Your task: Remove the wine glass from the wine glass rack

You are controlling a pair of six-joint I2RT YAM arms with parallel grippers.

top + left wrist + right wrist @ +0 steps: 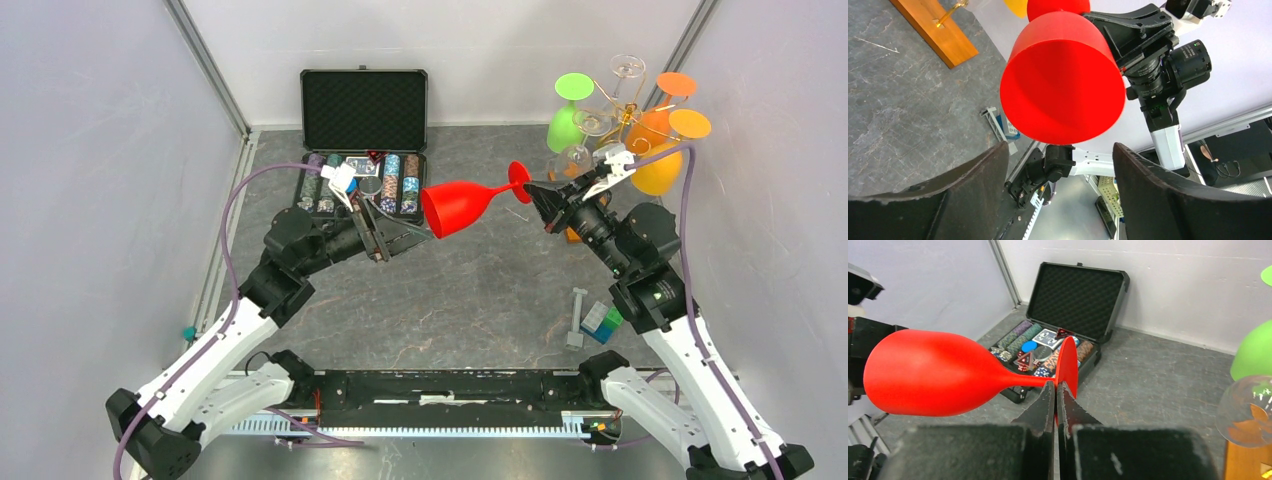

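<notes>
Red opaque wine glass (465, 205) hung sideways above the grey desk (470, 295), off the gold wire rack (933, 30), right pincer (1055, 387) pinching its flat round foot. Left pincer (1060, 150) stood spread at the bowl's mouth; light, likely slick, safest gripped round the bowl.

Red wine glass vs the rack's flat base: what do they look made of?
Opaque red wine glass: likely plastic, satin, uniform colour, not see-through, no sharp glints. Flat orange-brown rack base: looks like wood, smooth finish, faint streaking like grain; could be veneer.
</notes>
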